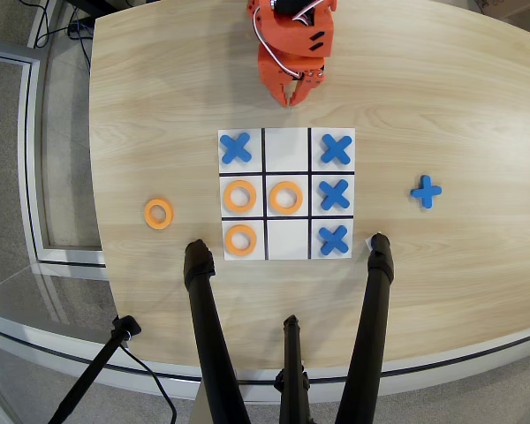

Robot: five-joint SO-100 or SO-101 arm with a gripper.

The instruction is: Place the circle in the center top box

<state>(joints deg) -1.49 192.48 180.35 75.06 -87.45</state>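
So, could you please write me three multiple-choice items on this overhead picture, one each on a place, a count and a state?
1. Where does the spare orange circle lie?
A. on the table left of the board
B. in the board's middle cell
C. under the pincer

2. How many blue crosses lie on the board?
A. two
B. four
C. six

3. What is in the center top box?
A. an orange ring
B. a blue cross
C. nothing

Key: 1 A, it rests on bare wood beside the board; 2 B, one cross top left and three down the right column; 3 C, that cell shows plain white, with the pincer above the board's top edge.
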